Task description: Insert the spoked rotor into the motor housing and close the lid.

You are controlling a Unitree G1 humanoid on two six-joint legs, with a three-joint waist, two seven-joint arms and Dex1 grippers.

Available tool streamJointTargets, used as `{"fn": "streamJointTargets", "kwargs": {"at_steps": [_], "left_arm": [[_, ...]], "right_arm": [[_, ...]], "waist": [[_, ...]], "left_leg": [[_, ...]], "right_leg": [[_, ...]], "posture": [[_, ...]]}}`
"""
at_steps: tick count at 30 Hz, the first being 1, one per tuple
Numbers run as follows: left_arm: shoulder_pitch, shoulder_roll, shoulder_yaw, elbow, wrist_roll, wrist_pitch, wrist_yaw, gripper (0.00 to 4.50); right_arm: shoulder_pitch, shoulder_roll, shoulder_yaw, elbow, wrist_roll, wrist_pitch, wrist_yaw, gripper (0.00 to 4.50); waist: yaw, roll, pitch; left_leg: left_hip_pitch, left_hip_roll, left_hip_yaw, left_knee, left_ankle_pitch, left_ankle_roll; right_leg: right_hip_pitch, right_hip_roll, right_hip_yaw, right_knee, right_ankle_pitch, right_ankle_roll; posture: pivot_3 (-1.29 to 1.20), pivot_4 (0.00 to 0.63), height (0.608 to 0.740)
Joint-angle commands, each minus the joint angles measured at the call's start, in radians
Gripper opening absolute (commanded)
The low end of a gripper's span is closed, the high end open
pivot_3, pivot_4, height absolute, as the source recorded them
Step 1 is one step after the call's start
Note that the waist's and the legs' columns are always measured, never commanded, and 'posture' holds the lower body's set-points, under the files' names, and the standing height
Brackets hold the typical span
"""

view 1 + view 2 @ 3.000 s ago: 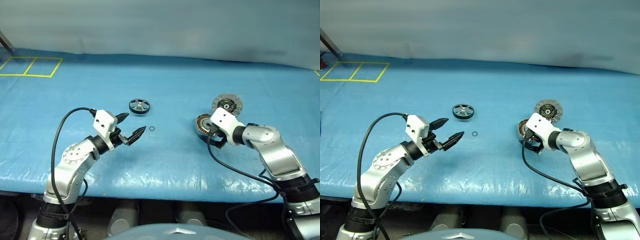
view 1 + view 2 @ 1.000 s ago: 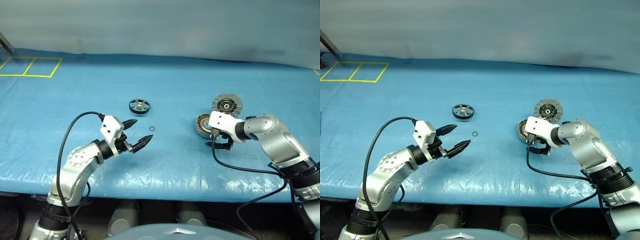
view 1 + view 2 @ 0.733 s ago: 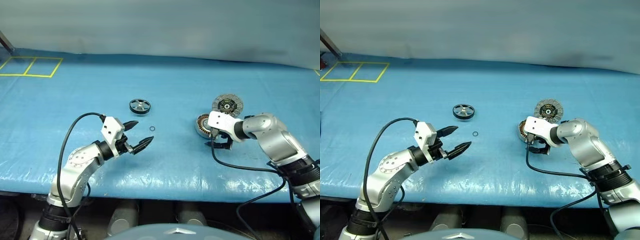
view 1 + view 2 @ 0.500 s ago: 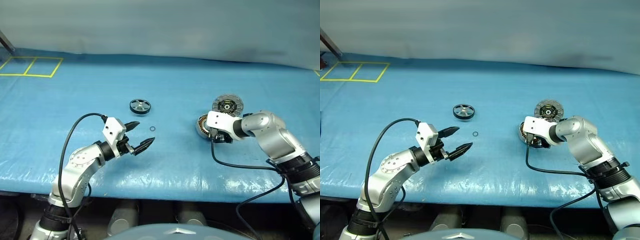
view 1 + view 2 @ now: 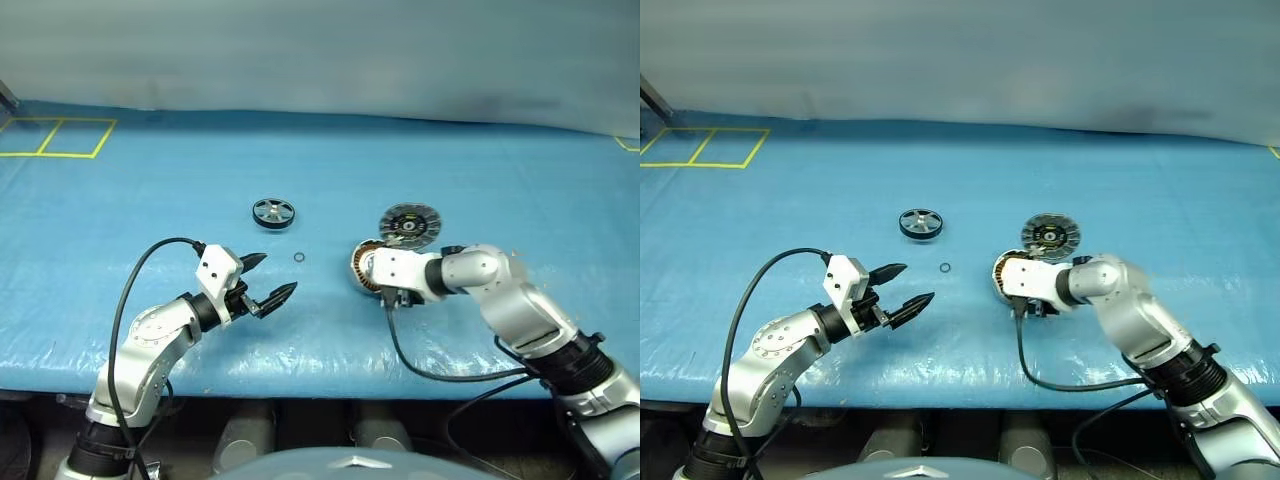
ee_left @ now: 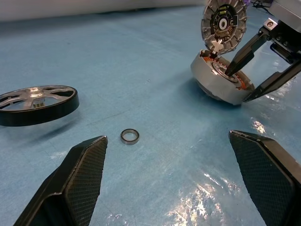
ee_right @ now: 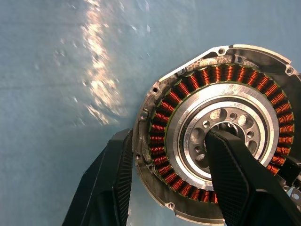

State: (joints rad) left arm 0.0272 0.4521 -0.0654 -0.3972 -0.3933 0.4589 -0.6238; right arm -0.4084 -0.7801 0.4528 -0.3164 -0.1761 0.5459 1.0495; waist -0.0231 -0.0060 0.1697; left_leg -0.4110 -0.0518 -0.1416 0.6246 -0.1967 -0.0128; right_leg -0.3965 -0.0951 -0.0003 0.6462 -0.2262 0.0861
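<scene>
The motor housing [image 5: 364, 268], a grey cup with copper windings, rests tilted on the blue sheet. My right gripper [image 7: 171, 186] is shut on the motor housing [image 7: 216, 125], one finger outside its wall and the other in its centre bore. The lid [image 5: 409, 224] leans tilted against the housing's far rim, with its dark inner face showing [image 6: 225, 22]. Left of them the spoked rotor [image 5: 273, 212] lies flat. My left gripper [image 5: 268, 278] hangs open over bare sheet, nearer me than the rotor, with nothing between its fingers.
A tiny silver ring [image 5: 298, 257] lies on the sheet between the rotor and the housing. Yellow tape squares [image 5: 58, 138] mark the far left corner. The table's front edge [image 5: 330, 368] runs close below both arms.
My right gripper has closed on the housing and pulled it left toward the middle, and the lid came along with it. The left arm has shifted a little sideways and down.
</scene>
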Motion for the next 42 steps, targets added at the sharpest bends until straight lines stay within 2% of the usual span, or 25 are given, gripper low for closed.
{"fn": "streamJointTargets", "kwargs": {"at_steps": [1,13,19,25,32,37,42], "left_arm": [[-0.003,0.006,0.006,-0.031,-0.002,0.003,0.002,4.50],[0.008,-0.010,-0.006,-0.027,0.007,-0.002,0.023,4.50],[0.002,-0.014,-0.018,-0.027,0.011,-0.001,0.026,4.50],[0.000,-0.013,-0.021,-0.025,0.012,-0.001,0.027,4.50],[0.004,-0.014,-0.035,-0.026,0.007,0.002,0.019,4.50],[0.003,-0.005,-0.032,-0.022,-0.001,0.009,0.008,4.50],[-0.008,0.005,-0.028,-0.009,-0.006,0.005,-0.015,4.50]], "right_arm": [[-0.016,0.028,0.049,-0.059,-0.009,-0.015,0.023,2.07],[0.019,0.097,0.139,-0.096,-0.003,0.012,0.069,2.07],[0.017,0.146,0.167,-0.017,-0.047,0.024,0.040,2.07],[0.008,0.196,0.119,0.011,-0.051,0.061,-0.020,3.97],[-0.004,0.204,0.041,-0.052,0.021,0.085,-0.027,3.97],[-0.012,0.228,-0.077,-0.166,0.172,0.141,-0.018,3.97],[0.028,0.233,-0.155,-0.196,0.235,0.181,-0.081,3.97]], "waist": [[0.001,0.000,0.000],[-0.001,0.000,0.000],[-0.004,-0.004,-0.003],[0.001,-0.005,-0.005],[0.006,-0.005,-0.004],[0.007,-0.005,-0.004],[0.010,-0.004,-0.004]], "left_leg": [[0.000,0.000,0.000,0.000,0.000,0.000],[0.001,0.001,0.000,0.000,0.000,0.000],[0.004,0.004,0.001,-0.002,0.000,-0.001],[0.011,0.009,0.004,-0.003,-0.001,-0.002],[0.010,0.008,0.005,-0.003,-0.001,-0.002],[0.005,0.008,0.005,-0.003,-0.001,-0.002],[0.001,0.007,0.004,-0.004,-0.001,-0.002]], "right_leg": [[0.000,0.000,0.000,0.000,0.000,0.000],[0.000,0.001,0.000,0.000,0.000,0.000],[0.002,0.003,0.000,0.000,0.000,-0.004],[0.004,0.004,0.000,0.000,-0.001,-0.008],[0.004,0.004,0.000,-0.001,-0.001,-0.008],[0.001,0.004,0.000,-0.001,-0.001,-0.008],[-0.003,0.005,0.000,-0.002,0.002,-0.004]], "posture": [[0.00,0.150,0.740],[0.00,0.150,0.740],[0.00,0.150,0.740],[0.00,0.150,0.740],[0.00,0.150,0.740],[0.00,0.150,0.740],[0.00,0.150,0.740]]}}
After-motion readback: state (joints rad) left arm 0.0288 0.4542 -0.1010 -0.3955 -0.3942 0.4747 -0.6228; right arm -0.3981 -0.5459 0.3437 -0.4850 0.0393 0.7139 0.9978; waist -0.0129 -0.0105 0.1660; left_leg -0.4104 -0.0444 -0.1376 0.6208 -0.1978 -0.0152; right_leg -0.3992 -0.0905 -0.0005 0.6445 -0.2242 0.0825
